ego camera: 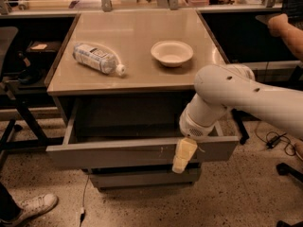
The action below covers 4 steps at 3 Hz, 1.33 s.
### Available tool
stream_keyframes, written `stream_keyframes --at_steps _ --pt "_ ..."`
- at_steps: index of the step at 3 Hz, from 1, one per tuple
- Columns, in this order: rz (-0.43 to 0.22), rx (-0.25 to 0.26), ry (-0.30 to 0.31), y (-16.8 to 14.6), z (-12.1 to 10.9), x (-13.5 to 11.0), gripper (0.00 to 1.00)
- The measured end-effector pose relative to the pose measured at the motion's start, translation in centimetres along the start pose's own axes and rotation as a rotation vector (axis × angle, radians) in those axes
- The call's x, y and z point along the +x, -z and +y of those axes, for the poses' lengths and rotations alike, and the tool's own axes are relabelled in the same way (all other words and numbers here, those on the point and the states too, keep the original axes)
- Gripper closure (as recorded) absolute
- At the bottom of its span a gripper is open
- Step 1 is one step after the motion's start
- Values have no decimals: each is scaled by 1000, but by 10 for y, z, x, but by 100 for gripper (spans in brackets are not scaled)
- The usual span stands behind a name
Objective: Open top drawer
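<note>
View: high, frontal, near, looking down on tan square tabletop [142,74]
Gripper: pale yellow gripper [183,155], lower centre, at grey top drawer [118,154]

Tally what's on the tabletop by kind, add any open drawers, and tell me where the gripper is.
Bottles: 1, the bottle lying on its side
Bowls: 1, the bowl
Open drawers: 1, the top drawer
Total: 3
The gripper hangs at the top drawer's front, right of middle.

white arm [246,96] bends in from right, claw [183,155] hanging downward, low centre.
</note>
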<state>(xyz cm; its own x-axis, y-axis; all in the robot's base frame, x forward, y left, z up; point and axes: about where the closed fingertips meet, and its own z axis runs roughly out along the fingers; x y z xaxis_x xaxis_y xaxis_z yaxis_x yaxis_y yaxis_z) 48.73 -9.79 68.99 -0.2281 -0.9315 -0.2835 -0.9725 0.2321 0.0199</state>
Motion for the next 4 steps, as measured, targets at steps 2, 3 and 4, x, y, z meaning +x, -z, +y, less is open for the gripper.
stream_keyframes --at_steps 2,3,4 --pt "59 -107 9 -49 17 4 0" --pt "93 -157 -2 -49 43 17 0" --pt "94 -164 -2 -45 47 17 0"
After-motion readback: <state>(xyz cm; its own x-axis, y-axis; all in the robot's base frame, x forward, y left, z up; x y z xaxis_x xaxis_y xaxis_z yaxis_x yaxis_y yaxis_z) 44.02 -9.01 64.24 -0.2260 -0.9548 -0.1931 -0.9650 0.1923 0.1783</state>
